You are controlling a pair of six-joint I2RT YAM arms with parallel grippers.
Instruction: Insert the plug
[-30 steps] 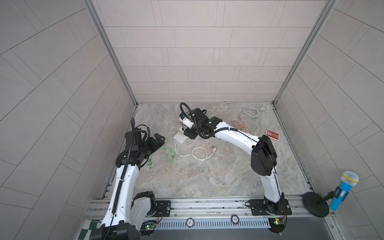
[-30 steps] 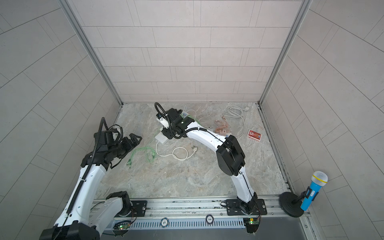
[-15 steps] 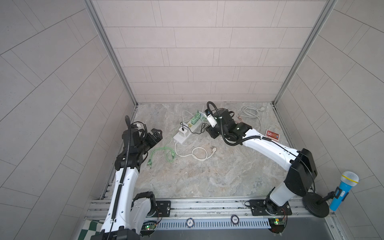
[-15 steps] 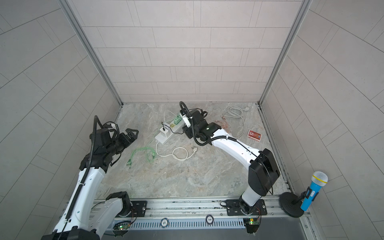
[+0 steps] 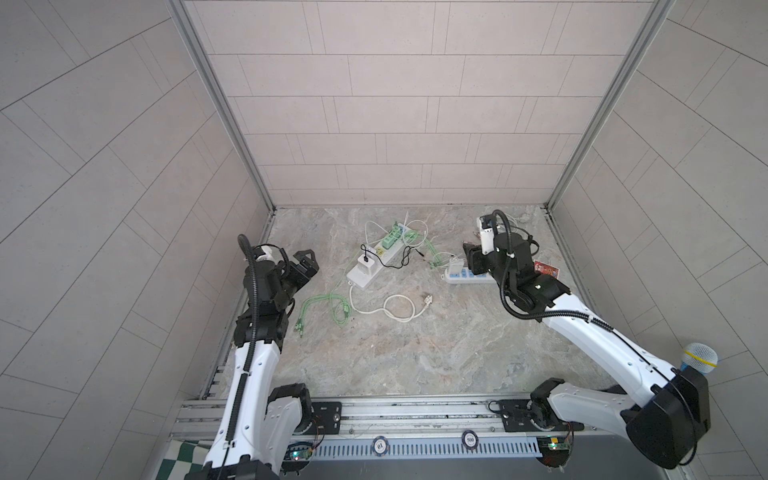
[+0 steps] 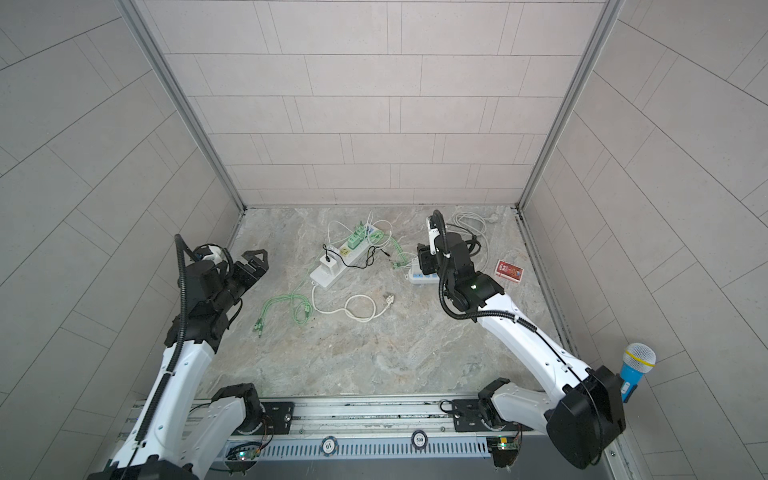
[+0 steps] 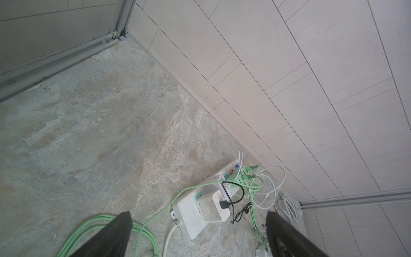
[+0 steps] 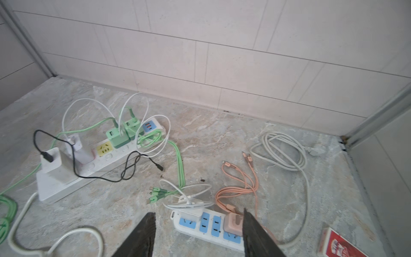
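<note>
1. The left pincer [image 5: 308, 263] hangs over the left edge of the table [image 5: 415, 357]. Its jaws are spread wide and hold nothing.
2. Near it, loose green cables [image 5: 328, 305] lie coiled by the left edge.
3. A white power strip [image 5: 376, 266] lies slantwise, left of the middle and toward the far edge.
   - At its near end it carries a white cube charger [image 7: 213, 207] with a black cable [image 8: 131, 166] plugged in.
   - Green adapters [image 8: 116, 138] sit at its far end.
   - Its own white cord [image 5: 395, 309] loops toward the table's middle and ends in a loose plug [image 5: 427, 298] lying flat.
4. The blue-socket strip [image 8: 211, 224] lies toward the right edge.
   - The pink plug [image 8: 232, 223] sits in one of its sockets.
   - A white charger [image 8: 189, 214] with a white lead bundled on it sits at the strip's other end.
5. The right pincer [image 8: 198, 213] hovers well above that strip with its jaws moderately apart.
   - The pink plug stands below one finger, and they do not touch.
   - The other finger is well clear of the plug, so nothing is clamped.
6. Beyond the strip, a pink cable [image 8: 240, 189] trails toward the far edge.
7. A coiled white cable [image 8: 282, 153] lies near the far right corner.
8. A red card box [image 6: 509, 270] rests by the right edge.
</note>
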